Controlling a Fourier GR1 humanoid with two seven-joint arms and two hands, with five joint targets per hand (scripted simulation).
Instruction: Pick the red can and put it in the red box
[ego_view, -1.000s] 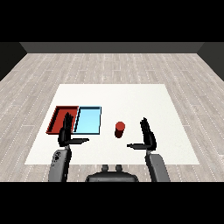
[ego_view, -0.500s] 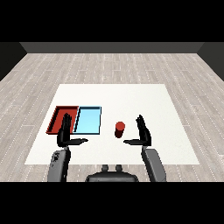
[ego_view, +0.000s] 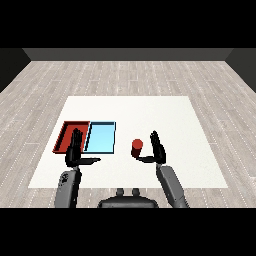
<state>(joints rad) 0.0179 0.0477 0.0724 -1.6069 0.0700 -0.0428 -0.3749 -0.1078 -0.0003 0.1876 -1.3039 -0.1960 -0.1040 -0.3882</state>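
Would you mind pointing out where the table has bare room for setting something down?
Bare: the far strip beyond the red tray and light blue tray, and the white table right of the right hand. Crowded: near edge, around the red can and left hand.

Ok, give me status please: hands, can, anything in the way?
Right hand open beside can, not gripping. Left hand open, near red tray. Can upright on table. Blue tray between can and red tray.

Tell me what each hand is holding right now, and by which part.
Nothing is held. The right hand is open beside the small red cylindrical can, not curled round it. The left hand is open over the table near the red tray.
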